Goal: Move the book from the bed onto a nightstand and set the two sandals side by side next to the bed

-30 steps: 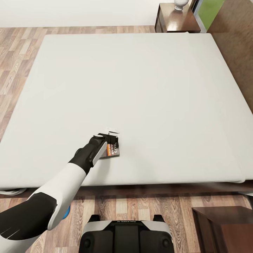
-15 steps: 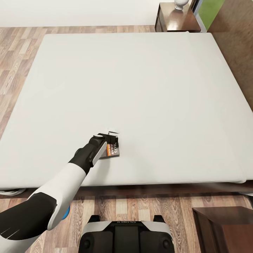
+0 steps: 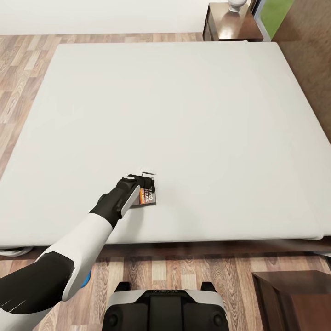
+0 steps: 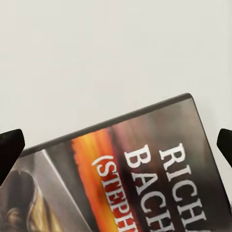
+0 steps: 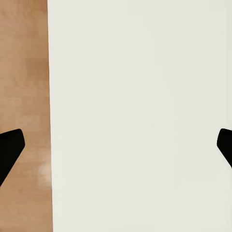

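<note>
Even, bright, flat light falls on my view; the bed (image 3: pixel 184 115) is nearly shadowless. A glossy highlight sits on the far nightstand (image 3: pixel 232 25). My left wrist's close-up of the book (image 4: pixel 145 169) looks soft.

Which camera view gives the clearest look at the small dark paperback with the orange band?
The left wrist view: the small dark paperback with the orange band lies close up on the pale grey-white mattress, its white lettering readable. In the head view it is tiny and partly behind the left pincer. The right wrist view looks at mattress and wood floor.
</note>
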